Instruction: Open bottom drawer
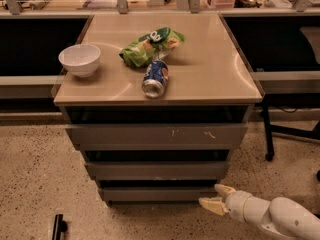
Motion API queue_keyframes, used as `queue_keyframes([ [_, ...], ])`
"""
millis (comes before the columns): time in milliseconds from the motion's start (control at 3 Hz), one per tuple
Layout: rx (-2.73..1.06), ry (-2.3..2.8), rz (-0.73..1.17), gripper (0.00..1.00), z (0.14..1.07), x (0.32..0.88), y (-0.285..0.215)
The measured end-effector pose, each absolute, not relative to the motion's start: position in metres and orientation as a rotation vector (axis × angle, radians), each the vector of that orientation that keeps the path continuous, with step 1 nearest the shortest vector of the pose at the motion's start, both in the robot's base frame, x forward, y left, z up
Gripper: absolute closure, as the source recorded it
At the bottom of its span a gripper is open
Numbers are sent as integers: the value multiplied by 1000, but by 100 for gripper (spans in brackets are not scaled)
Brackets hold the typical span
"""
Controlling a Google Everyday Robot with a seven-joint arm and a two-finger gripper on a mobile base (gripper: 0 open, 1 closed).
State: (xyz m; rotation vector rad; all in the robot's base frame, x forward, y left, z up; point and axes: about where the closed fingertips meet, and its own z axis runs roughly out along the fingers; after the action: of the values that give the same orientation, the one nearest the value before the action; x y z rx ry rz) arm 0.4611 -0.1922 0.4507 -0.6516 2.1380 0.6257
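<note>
The bottom drawer (155, 194) is the slimmest grey front, lowest in the cabinet, with a plain panel; it sits a little behind the middle front (157, 170) and the scratched top front (156, 134). My gripper (218, 197) comes in low from the right on a white arm (280, 216), just off the bottom drawer's right end, near the floor. Its two pale fingers (211, 205) stand apart and hold nothing.
On the cabinet top (215, 69) lie a white bowl (79, 59), a green chip bag (150, 46) and a blue can (155, 78) on its side. A black chair leg (267, 134) stands to the right. A small black object (58, 226) lies on the speckled floor.
</note>
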Motion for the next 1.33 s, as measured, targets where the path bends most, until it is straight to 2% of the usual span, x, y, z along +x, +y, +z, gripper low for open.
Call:
queue_keyframes([
  [667,-652,2138,626,88,451,461,-192],
  [1000,-639,2158,605,100,433,465,-195],
  [1333,-646,2120,617,100,409,471,-200],
])
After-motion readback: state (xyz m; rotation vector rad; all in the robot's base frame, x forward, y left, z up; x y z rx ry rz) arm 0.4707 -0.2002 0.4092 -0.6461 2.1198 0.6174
